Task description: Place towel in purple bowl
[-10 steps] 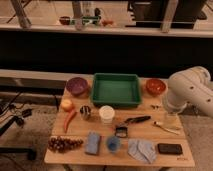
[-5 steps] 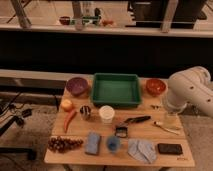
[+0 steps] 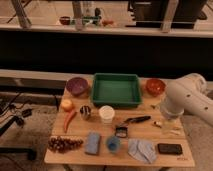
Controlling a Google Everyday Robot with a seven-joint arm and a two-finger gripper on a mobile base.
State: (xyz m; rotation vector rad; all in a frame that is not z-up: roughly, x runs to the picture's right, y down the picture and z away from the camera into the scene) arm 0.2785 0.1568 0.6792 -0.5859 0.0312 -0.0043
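The towel [image 3: 141, 149] is a crumpled grey-blue cloth lying near the front edge of the wooden table [image 3: 150, 125], right of centre. The purple bowl [image 3: 77, 86] stands at the back left of the table, beside the green tray. My white arm [image 3: 187, 102] reaches in from the right. The gripper [image 3: 168, 126] hangs below it over the table's right side, up and to the right of the towel and far from the bowl. It holds nothing that I can see.
A green tray [image 3: 116, 89] sits at back centre and an orange bowl [image 3: 155, 86] at back right. A white cup [image 3: 106, 113], metal can [image 3: 86, 112], apple [image 3: 66, 104], grapes [image 3: 64, 144], blue sponge [image 3: 92, 143], blue cup [image 3: 113, 144], black tool [image 3: 136, 119] and phone [image 3: 169, 148] are spread around.
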